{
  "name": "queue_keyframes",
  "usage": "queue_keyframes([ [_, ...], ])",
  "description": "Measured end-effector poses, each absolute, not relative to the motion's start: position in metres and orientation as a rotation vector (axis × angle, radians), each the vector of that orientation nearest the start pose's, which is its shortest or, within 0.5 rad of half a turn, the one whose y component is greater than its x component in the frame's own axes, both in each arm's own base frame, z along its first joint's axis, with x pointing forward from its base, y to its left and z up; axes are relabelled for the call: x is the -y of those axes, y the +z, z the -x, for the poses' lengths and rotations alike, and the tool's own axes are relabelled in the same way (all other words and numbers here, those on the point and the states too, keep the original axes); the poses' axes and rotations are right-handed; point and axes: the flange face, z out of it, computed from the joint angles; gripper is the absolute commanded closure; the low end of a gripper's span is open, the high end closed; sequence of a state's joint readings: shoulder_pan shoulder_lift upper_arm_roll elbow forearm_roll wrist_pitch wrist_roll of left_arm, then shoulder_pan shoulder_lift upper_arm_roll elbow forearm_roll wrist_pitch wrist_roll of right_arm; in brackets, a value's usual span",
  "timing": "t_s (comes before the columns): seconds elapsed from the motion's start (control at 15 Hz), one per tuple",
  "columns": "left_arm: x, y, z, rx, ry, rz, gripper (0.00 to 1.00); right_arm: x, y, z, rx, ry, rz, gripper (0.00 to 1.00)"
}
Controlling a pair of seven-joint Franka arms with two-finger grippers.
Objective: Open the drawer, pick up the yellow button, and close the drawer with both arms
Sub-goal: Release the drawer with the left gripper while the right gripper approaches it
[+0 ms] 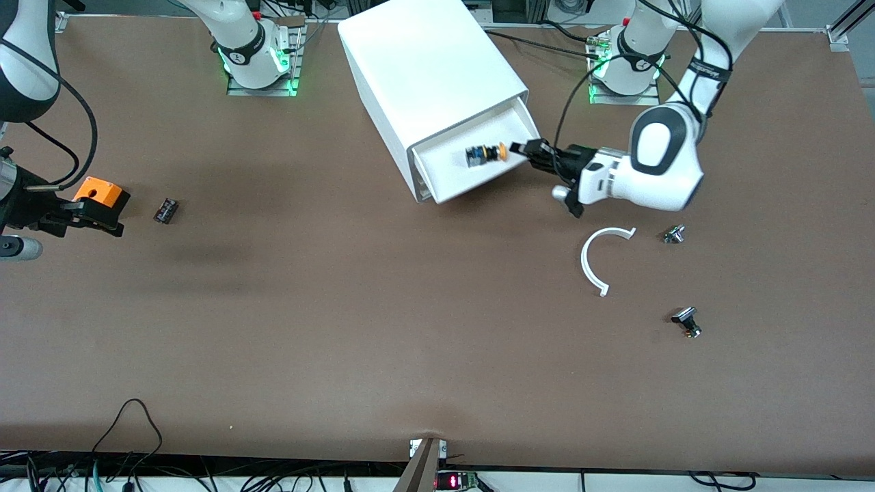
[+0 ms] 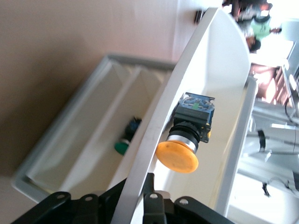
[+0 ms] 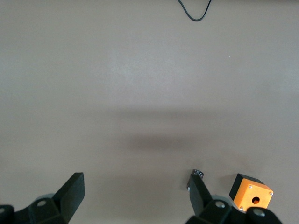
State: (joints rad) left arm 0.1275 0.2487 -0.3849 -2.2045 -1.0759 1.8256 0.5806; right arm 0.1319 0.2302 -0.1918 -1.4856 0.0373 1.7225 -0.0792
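Observation:
The white cabinet point(image 1: 424, 68) stands at the table's robot side. Its top drawer point(image 1: 478, 186) is pulled out. The button point(image 1: 487, 154), with an orange cap and a blue and black body, lies on its side in the drawer. My left gripper point(image 1: 528, 149) is at the drawer's front wall, next to the button's cap. In the left wrist view the drawer's wall point(image 2: 159, 135) runs between the fingers point(image 2: 149, 186), and the button point(image 2: 187, 135) lies just inside. My right gripper point(image 1: 102, 220) is open and empty over the table at the right arm's end, beside an orange cube point(image 1: 101, 193).
A small black part point(image 1: 165, 210) lies near the orange cube point(image 3: 251, 196). A white curved strip point(image 1: 593, 263) and two black-and-silver knobs point(image 1: 674, 235) point(image 1: 687, 321) lie at the left arm's end. A lower drawer holds a green-capped button point(image 2: 122, 147).

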Motion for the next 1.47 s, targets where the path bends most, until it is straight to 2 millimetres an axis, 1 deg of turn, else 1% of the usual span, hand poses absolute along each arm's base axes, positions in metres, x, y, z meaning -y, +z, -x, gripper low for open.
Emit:
queue_keyframes([
  [0.07,0.189,0.282,-0.482,0.181,-0.423,-2.022,1.0,0.019,0.543,-0.632,0.049,-0.007,3.147,0.0],
  [0.13,0.184,0.282,-0.487,0.17,-0.403,-2.032,1.0,0.015,0.542,-0.631,0.072,0.002,3.145,0.0],
  [0.2,0.182,0.283,-0.489,0.163,-0.39,-2.04,0.77,0.009,0.541,-0.631,0.095,0.01,3.144,0.0],
  [0.27,0.182,0.284,-0.491,0.161,-0.383,-2.043,0.01,0.0,0.538,-0.631,0.121,0.017,3.142,0.0],
  [0.33,0.181,0.283,-0.493,0.147,-0.371,-2.058,0.0,-0.015,0.535,-0.632,0.159,0.021,3.14,0.0],
  [0.4,0.177,0.28,-0.496,0.119,-0.345,-2.085,0.0,-0.038,0.532,-0.633,0.215,0.021,3.138,0.0],
  [0.53,0.169,0.278,-0.504,0.08,-0.285,-2.132,0.0,-0.092,0.527,-0.631,0.344,0.009,3.128,0.0],
  [0.6,0.166,0.278,-0.508,0.066,-0.254,-2.153,0.0,-0.114,0.526,-0.629,0.393,0.006,3.123,0.0],
  [0.67,0.164,0.278,-0.512,0.057,-0.229,-2.167,0.0,-0.128,0.525,-0.627,0.424,0.005,3.119,0.0],
  [0.73,0.163,0.282,-0.516,0.054,-0.203,-2.177,0.0,-0.134,0.525,-0.626,0.44,0.006,3.117,0.0],
  [0.8,0.16,0.288,-0.523,0.051,-0.169,-2.187,0.0,-0.136,0.524,-0.626,0.444,0.009,3.117,0.0],
  [0.87,0.152,0.297,-0.533,0.038,-0.12,-2.198,0.0,-0.135,0.521,-0.626,0.447,0.014,3.118,0.0],
  [0.93,0.136,0.307,-0.544,0.015,-0.062,-2.213,0.0,-0.137,0.519,-0.627,0.461,0.021,3.116,0.0],
  [1.0,0.115,0.319,-0.555,-0.003,-0.001,-2.237,0.0,-0.145,0.516,-0.626,0.491,0.028,3.111,0.0],
  [1.07,0.095,0.333,-0.564,0.011,0.049,-2.275,0.0,-0.16,0.513,-0.623,0.535,0.031,3.104,0.0],
  [1.13,0.081,0.347,-0.572,0.063,0.087,-2.331,0.0,-0.182,0.512,-0.618,0.59,0.03,3.094,0.0],
  [1.27,0.067,0.378,-0.584,0.163,0.157,-2.426,0.0,-0.23,0.512,-0.602,0.715,0.025,3.065,0.0],
  [1.33,0.058,0.394,-0.588,0.19,0.194,-2.461,0.0,-0.255,0.512,-0.592,0.79,0.022,3.045,0.0],
  [1.47,0.036,0.418,-0.592,0.252,0.24,-2.542,0.0,-0.297,0.513,-0.574,0.946,0.004,2.998,0.0],
])
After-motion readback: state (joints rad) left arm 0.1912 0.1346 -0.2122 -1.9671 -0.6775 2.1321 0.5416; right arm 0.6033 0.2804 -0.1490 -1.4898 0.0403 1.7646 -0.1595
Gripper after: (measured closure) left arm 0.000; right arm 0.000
